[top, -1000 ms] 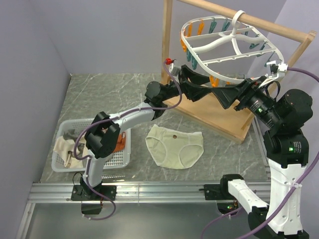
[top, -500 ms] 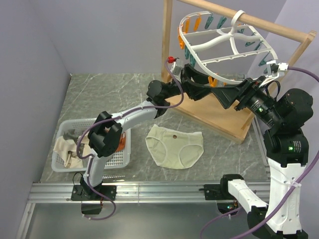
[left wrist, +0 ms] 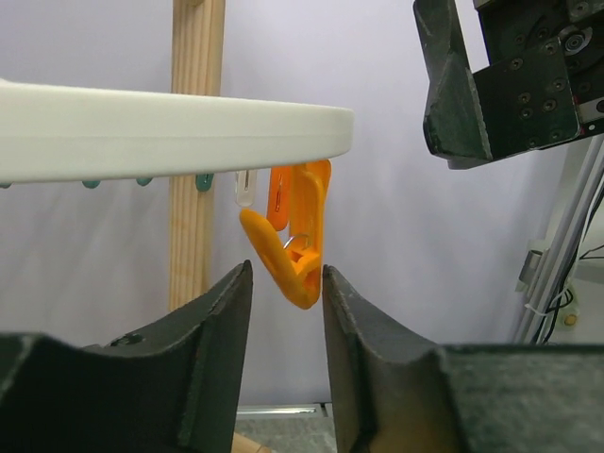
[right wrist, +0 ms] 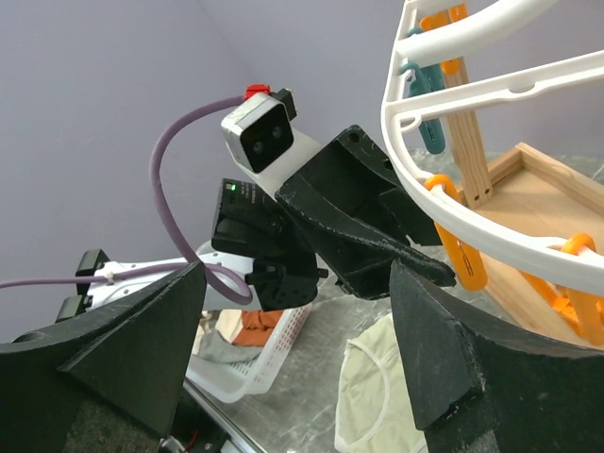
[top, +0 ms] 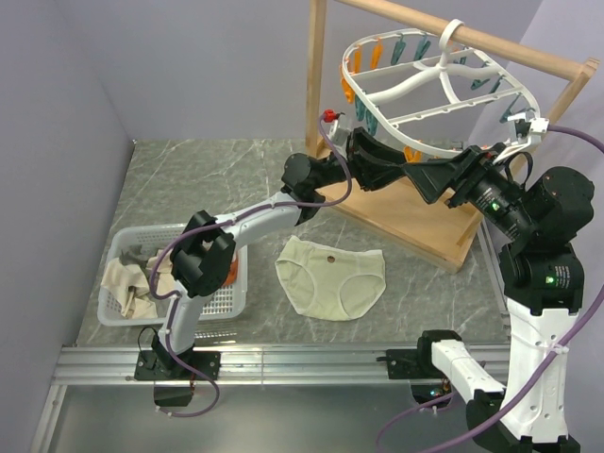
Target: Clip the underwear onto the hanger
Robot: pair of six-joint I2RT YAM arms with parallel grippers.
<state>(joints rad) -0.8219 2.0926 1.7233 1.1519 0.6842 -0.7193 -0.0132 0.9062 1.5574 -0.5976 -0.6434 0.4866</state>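
Over the last second the left arm has shifted slightly right, under the near rim of the large white plastic oval drying rack (top: 406, 85). The rack rocked half a second ago and now hangs nearer level. The left tool (left wrist: 286, 274) is open, its two fingers bracketing the lower end of one orange plastic clothespin (left wrist: 300, 236) that hangs from the rim. I cannot tell whether they touch it. The right tool (right wrist: 297, 274) is spread wide with nothing between its fingers, facing the left tool just below the same rim.

The pale cream-yellow fabric brief (top: 332, 278) has not moved. It lies flat on the grey marbled table (top: 217, 179), well apart from both tools, so I judge that a peg is being lined up while the garment is yet to be lifted.

Counted:
- one brief
- one rack
- one wooden frame stand (top: 316, 66)
- one white plastic basket (top: 234, 294) (its cloths are too heaped to count)
- two arms

The orange and teal pegs overlap too much for a sure number.
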